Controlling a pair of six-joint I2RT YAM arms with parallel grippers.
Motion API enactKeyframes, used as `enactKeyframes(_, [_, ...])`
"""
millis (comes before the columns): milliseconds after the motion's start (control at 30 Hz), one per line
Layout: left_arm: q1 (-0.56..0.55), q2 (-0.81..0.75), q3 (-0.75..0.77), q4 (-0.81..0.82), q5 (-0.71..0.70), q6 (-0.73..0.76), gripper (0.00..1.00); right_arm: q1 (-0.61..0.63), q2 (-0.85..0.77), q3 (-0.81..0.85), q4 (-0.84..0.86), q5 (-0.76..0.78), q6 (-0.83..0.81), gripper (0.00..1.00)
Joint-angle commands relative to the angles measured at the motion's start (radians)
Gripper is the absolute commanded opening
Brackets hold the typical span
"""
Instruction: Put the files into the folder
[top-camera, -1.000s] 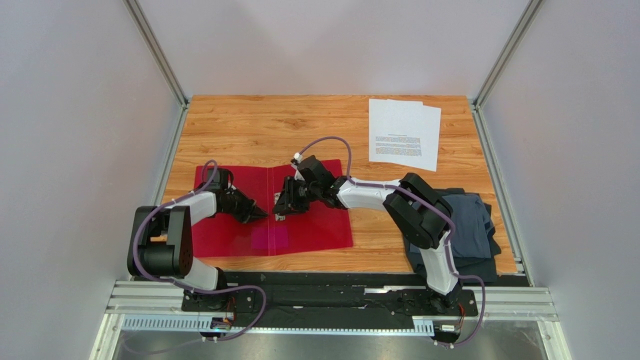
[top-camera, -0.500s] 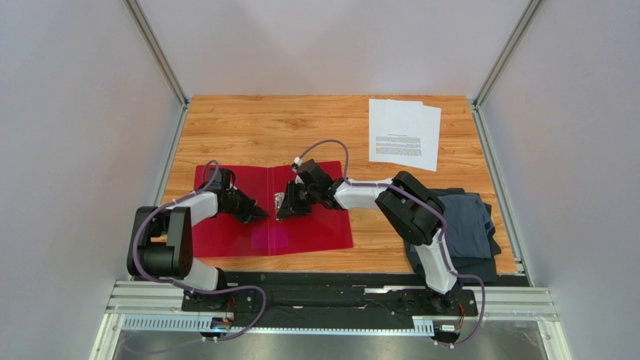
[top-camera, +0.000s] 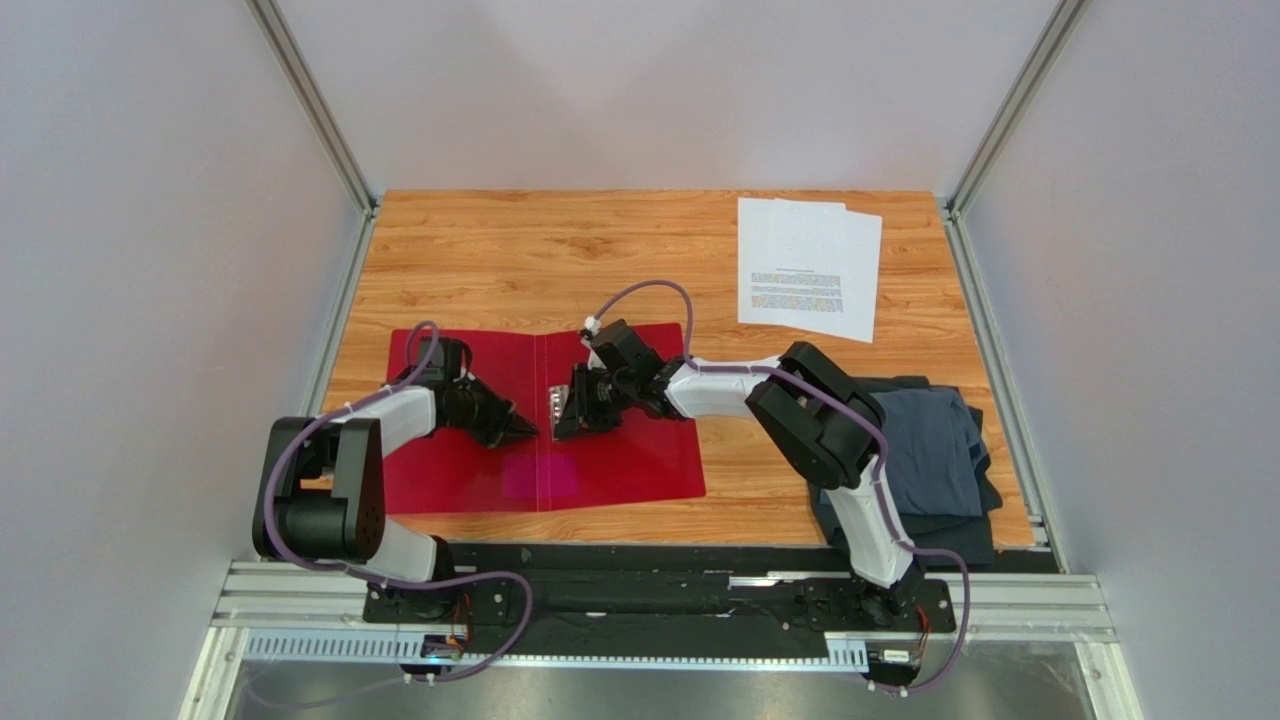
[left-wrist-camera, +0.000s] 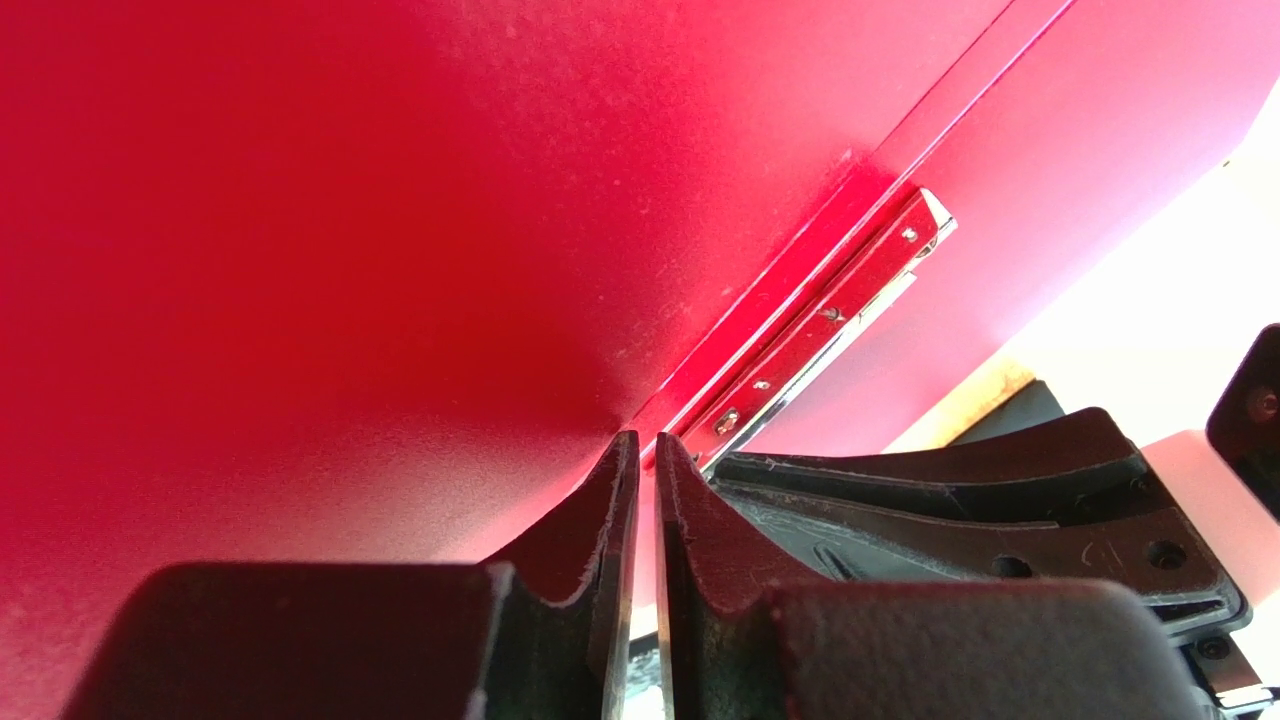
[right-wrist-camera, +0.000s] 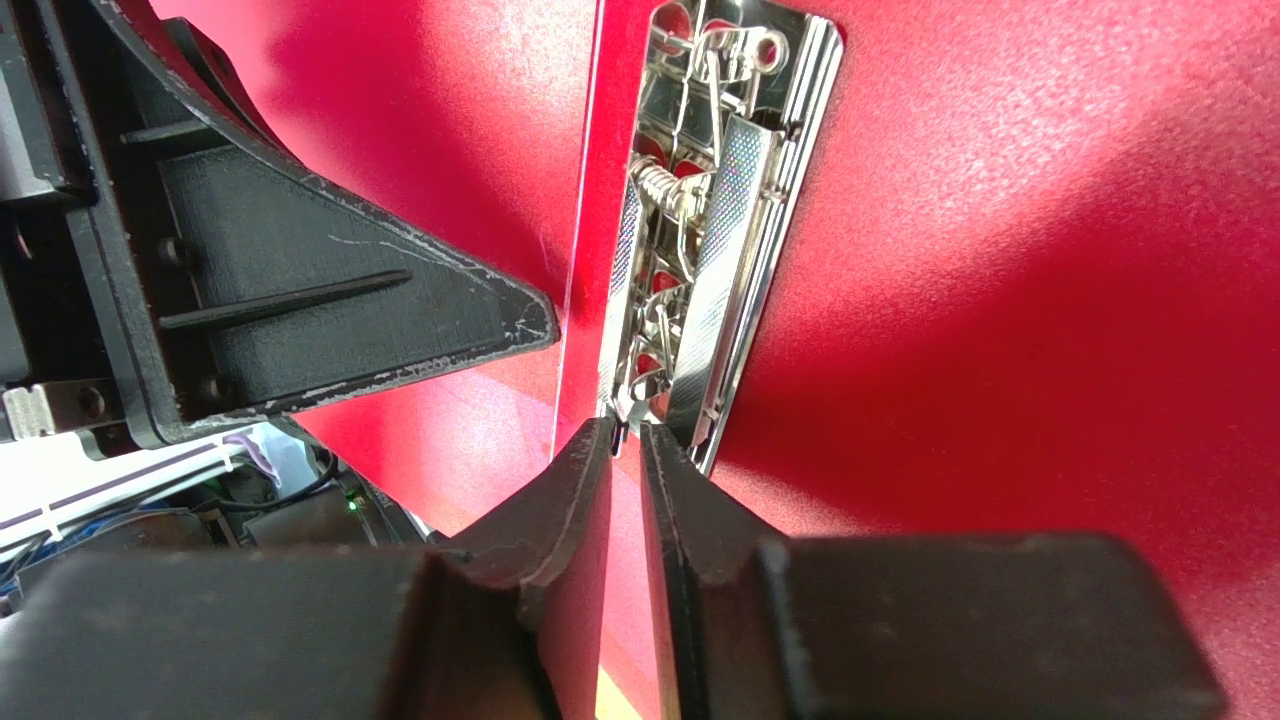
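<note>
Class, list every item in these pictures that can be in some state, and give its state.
red folder: open, lying flat.
metal clip: inside the folder by the spine, no paper under it.
files: stacked at far right, outside the folder.
dark cloth: folded.
left gripper: shut, over the folder.
right gripper: fingers nearly together at the clip's end; grip unclear.

Nothing really readable here: the files carry a block of black print, way too small.
</note>
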Motion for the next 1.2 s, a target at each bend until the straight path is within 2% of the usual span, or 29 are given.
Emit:
enactKeyframes(0, [-0.013, -0.027, 0.001, 0.022, -0.001, 0.009, 0.18, 0.000, 0.026, 0.033, 0.015, 0.003, -0.027, 0.18])
enactKeyframes(167, [-0.021, -0.050, -0.001, 0.026, -0.013, 0.025, 0.22, 0.000, 0.030, 0.030, 0.000, 0.011, -0.050, 0.17])
enactKeyframes(500, [-0.033, -0.050, -0.025, 0.057, -0.010, 0.008, 0.22, 0.003, 0.039, 0.030, 0.049, -0.008, -0.024, 0.22])
enactKeyframes(600, [-0.035, -0.053, -0.028, 0.059, -0.012, 0.008, 0.22, 0.003, 0.049, 0.019, 0.084, -0.035, -0.007, 0.25])
enactKeyframes(633, [-0.035, -0.055, -0.030, 0.060, -0.015, 0.009, 0.22, 0.003, 0.049, 0.013, 0.120, -0.044, 0.014, 0.30])
enactKeyframes(700, [-0.035, -0.058, -0.033, 0.060, -0.016, 0.006, 0.22, 0.003, 0.053, 0.011, 0.124, -0.054, 0.025, 0.30])
enactKeyframes(833, [-0.038, -0.064, -0.051, 0.077, -0.016, -0.004, 0.22, 0.003, 0.067, 0.008, 0.130, -0.046, 0.066, 0.20])
enactKeyframes(1067, [-0.049, -0.060, -0.079, 0.101, 0.002, -0.032, 0.20, 0.001, 0.046, -0.029, 0.136, 0.014, 0.074, 0.18])
enactKeyframes(1167, [-0.050, -0.076, -0.068, 0.083, -0.016, -0.026, 0.20, 0.000, 0.053, -0.006, 0.089, 0.023, 0.036, 0.05])
